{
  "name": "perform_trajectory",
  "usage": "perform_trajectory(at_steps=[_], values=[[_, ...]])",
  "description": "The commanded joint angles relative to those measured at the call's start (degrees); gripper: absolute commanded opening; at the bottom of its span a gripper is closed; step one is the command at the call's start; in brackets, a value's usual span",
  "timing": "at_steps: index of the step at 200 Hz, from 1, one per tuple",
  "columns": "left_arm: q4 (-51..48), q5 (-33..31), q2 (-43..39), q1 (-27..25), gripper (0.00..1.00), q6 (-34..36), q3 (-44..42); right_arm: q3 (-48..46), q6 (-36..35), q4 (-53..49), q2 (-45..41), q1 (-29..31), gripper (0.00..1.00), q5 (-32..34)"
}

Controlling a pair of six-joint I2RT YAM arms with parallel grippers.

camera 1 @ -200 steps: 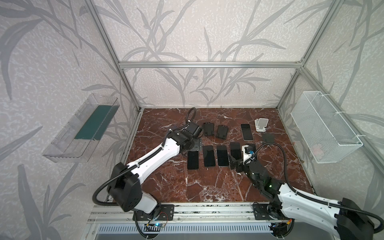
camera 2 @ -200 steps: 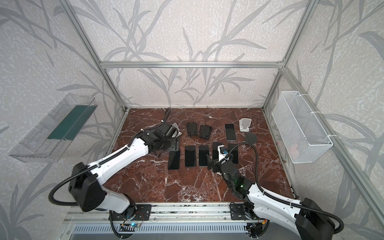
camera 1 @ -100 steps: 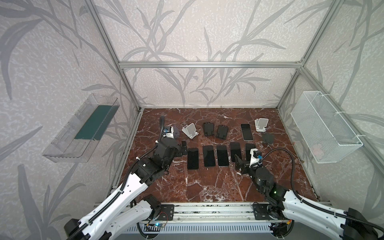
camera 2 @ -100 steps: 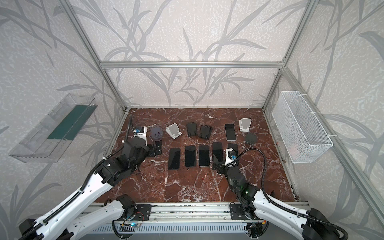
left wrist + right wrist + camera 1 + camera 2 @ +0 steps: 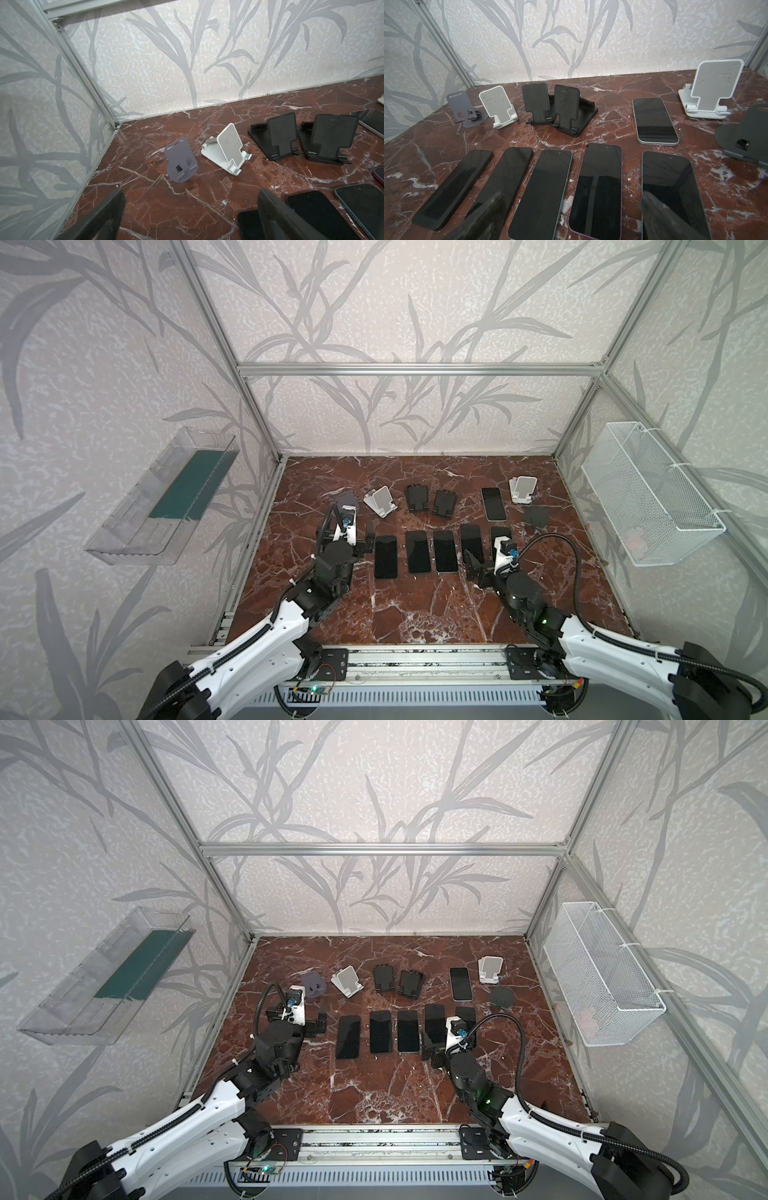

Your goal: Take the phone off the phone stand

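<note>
Left gripper [image 5: 191,195]: jaws released and spread wide, nothing between them. It hangs left of the black stands [image 5: 417,497], on the arm-base side.
Grey stand [image 5: 312,984]: empty, well left of the black stands.
White stand [image 5: 381,499]: empty, just left of the black stands.
Black stands: both empty, side by side.
Phone row [image 5: 445,551]: five phones flat on the table [image 5: 415,614], in front of the black stands, long axes running toward the back wall. The leftmost lies just right of your left gripper.
Right gripper [image 5: 573,197]: jaws released and empty, over the row's right end, right-front of the black stands.
Sixth phone [image 5: 493,504]: flat on the table, right of the black stands.
Far white stand [image 5: 523,488]: empty, further right of the black stands.
Dark stand [image 5: 536,517]: empty, beside the far white stand.
Verdict: no stand holds a phone, so you have no phone left to remove.
</note>
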Motion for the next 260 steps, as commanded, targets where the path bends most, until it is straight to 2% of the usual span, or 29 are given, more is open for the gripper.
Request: perform_trajectory(at_steps=[1, 20, 31, 45, 66, 96, 110, 121, 135, 152, 169, 182, 188, 199, 210, 232, 260], values=[[21.22, 0.27, -0.4, 0.95, 0.99, 8.29, -4.23, 0.57, 0.57, 1.38, -0.34, -0.04, 0.99, 1.32], [20.05, 0.57, 1.24, 1.72, 0.99, 10.05, -5.21, 0.74, 0.81, 1.75, 0.4, -0.04, 0.99, 1.69], [20.44, -1.54, 2.82, 1.77, 0.99, 11.46, -6.09, 0.99, 0.66, 1.9, 0.76, -0.05, 0.99, 1.67], [25.68, -4.89, 5.39, 2.57, 0.99, 11.02, -8.43, 1.12, 0.29, 1.69, 1.07, -0.05, 0.99, 1.94], [34.89, -5.05, 11.44, 6.55, 0.99, 10.74, -11.8, 1.01, 0.72, 0.87, 0.25, -0.05, 0.99, 2.54], [42.51, -3.73, 22.69, 14.09, 0.99, 7.45, -12.99, 1.16, 1.0, 0.56, 0.4, -0.11, 0.99, 2.86], [48.27, -1.74, 31.21, 17.56, 0.99, 4.55, -13.02, 1.17, 0.82, 1.2, 0.9, -0.18, 0.99, 2.94], [55.77, -0.98, 39.11, 18.4, 0.99, 5.89, -12.0, 1.17, 0.81, 1.2, 0.85, -0.12, 0.99, 2.8], [55.58, 1.32, 44.89, 20.32, 0.99, 7.15, -8.04, 1.01, 0.84, 1.07, 0.49, -0.13, 0.99, 2.96], [55.69, 1.95, 45.22, 24.21, 0.99, 2.42, -8.01, 0.99, 0.56, 0.78, -0.27, -0.22, 0.99, 3.35], [52.64, 11.38, 44.85, 29.96, 0.99, -3.74, -8.93, 0.78, 0.37, 0.41, -0.99, -0.22, 0.99, 3.62], [53.22, 12.44, 47.21, 31.07, 0.99, -3.14, -6.78, 0.67, 0.15, 0.49, -1.18, -0.26, 0.99, 3.7], [48.01, 12.43, 45.47, 30.93, 0.99, -3.65, -5.77, 0.73, -0.14, 0.57, -1.22, -0.25, 0.99, 3.61], [36.19, 16.63, 42.62, 32.44, 0.99, -5.04, -2.11, 0.67, -1.31, 0.79, -1.3, -0.22, 0.99, 3.47], [32.38, 20.63, 42.33, 34.07, 0.99, -5.76, -0.36, 0.71, -3.13, 0.5, -1.5, -0.23, 0.99, 3.59], [35.31, 20.95, 42.92, 34.14, 0.99, -5.28, -1.32, 0.25, -3.63, 0.62, -1.71, -0.22, 0.99, 6.05], [34.54, 20.53, 42.9, 34.16, 0.99, -5.4, -0.97, 0.44, -10.0, 3.62, 2.3, -0.22, 0.99, 9.94]])
